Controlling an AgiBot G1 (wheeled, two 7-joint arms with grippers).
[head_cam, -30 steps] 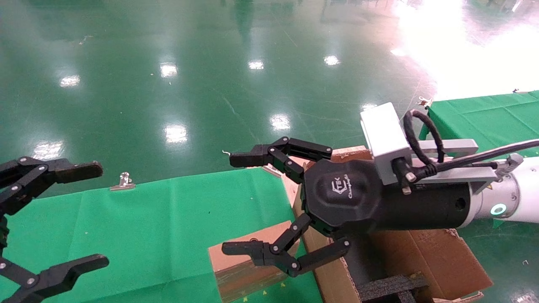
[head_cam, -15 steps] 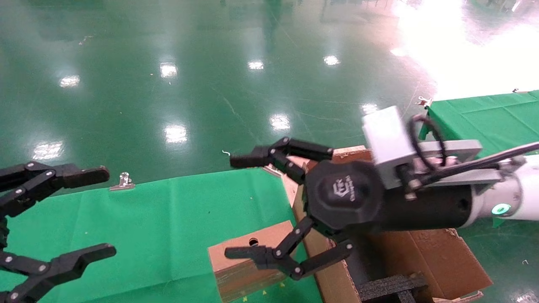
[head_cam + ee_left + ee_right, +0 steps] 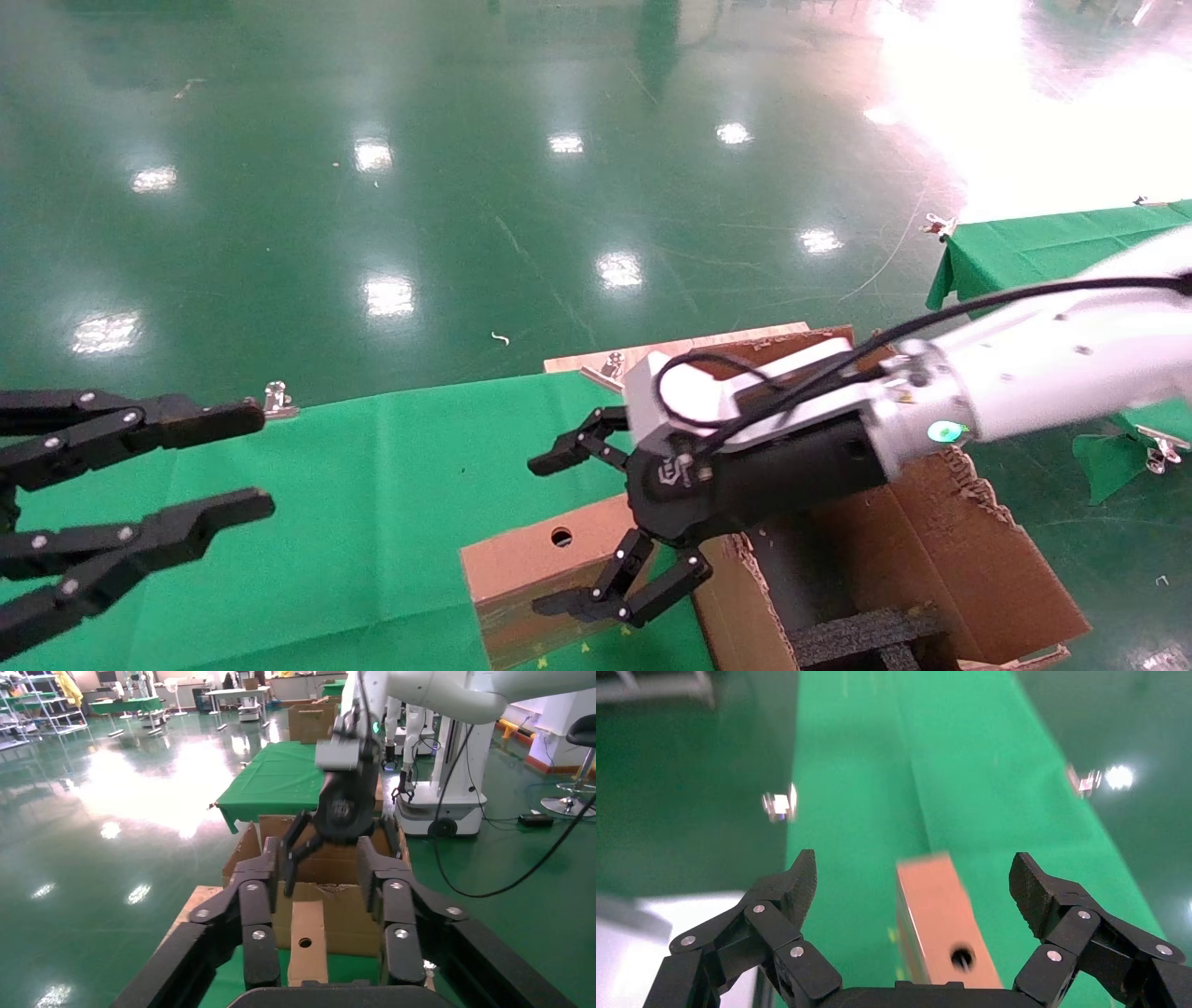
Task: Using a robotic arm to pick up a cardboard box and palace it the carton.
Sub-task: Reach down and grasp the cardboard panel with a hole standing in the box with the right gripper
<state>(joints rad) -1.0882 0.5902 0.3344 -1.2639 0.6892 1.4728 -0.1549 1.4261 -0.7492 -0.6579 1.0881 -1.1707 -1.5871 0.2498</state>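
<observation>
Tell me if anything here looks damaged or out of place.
The carton has torn, ragged flap edges, clearest along its right-hand flap. The cardboard box lies flat on the green cloth beside it, its side dark and scuffed. Nothing looks spilled.

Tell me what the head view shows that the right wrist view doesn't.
Only the head view shows the large brown corrugated carton with black foam inserts inside, the all-black left gripper closing over the table's left side, and the white arm's body above the carton.

Only the right wrist view shows the small box framed between the right gripper's fingers, seen from behind them.

Both show the small flat brown cardboard box with its round hole, the green cloth-covered table, and the right gripper open over the box, not yet closed on it.
</observation>
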